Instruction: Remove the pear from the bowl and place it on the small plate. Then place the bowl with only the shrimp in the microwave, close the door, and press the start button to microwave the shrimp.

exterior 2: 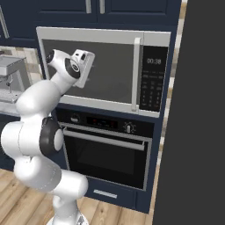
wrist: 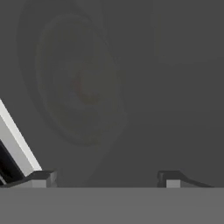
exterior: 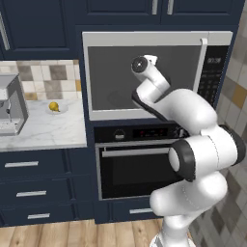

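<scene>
Door [exterior 2: 88, 70] shut; gripper [wrist: 106, 178] spread wide, grasping nothing (frame centre). Risk: 1 missed start button, hand pressing glass instead.

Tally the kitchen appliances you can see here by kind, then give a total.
Microwave: 1
Oven: 1
Coffee machine: 1
Total: 3

Black oven [exterior: 132, 166] below, coffee machine [exterior: 10, 106] on marble counter [exterior: 48, 132], navy drawers [exterior: 29, 193]
</scene>
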Available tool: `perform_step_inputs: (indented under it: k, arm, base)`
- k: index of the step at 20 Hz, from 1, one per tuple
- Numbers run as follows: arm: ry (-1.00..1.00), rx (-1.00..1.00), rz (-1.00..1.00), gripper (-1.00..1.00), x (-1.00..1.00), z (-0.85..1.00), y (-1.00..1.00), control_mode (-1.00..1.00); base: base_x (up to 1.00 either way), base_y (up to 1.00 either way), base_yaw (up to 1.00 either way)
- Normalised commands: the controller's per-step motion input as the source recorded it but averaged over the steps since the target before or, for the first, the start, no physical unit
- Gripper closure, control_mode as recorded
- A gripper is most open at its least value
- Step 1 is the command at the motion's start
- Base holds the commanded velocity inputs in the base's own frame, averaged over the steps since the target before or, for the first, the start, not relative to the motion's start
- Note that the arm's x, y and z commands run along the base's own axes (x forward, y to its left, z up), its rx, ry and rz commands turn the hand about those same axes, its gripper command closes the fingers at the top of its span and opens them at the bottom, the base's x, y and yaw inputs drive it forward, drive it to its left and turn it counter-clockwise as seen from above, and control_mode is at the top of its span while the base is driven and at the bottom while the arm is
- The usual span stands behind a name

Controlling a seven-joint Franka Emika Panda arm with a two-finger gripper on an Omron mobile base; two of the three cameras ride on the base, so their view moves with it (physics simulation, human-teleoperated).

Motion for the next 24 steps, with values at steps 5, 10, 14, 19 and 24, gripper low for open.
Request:
perform_step_inputs:
  k: [5, 10, 14, 19, 24]
  arm:
    - [-0.11, 0.0, 0.0, -1.0, -0.9, 0.02, -0.15, -1.0]
    - [-0.01, 0.0, 0.0, -1.0, -1.0, 0.46, -0.21, -1.0]
    - [0.0, 0.01, 0.0, -1.0, -1.0, 0.49, -0.23, -1.0]
    - [0.0, 0.05, 0.0, -1.0, -1.0, 0.12, -0.21, -1.0]
    - [0.0, 0.09, 0.01, -1.0, -1.0, 0.0, -0.16, -1.0]
  base:
    - [0.0, 0.0, 0.0]
    - [0.0, 0.0, 0.0]
    - [0.0, 0.0, 0.0]
    - [0.0, 0.0, 0.0]
    - [0.0, 0.0, 0.0]
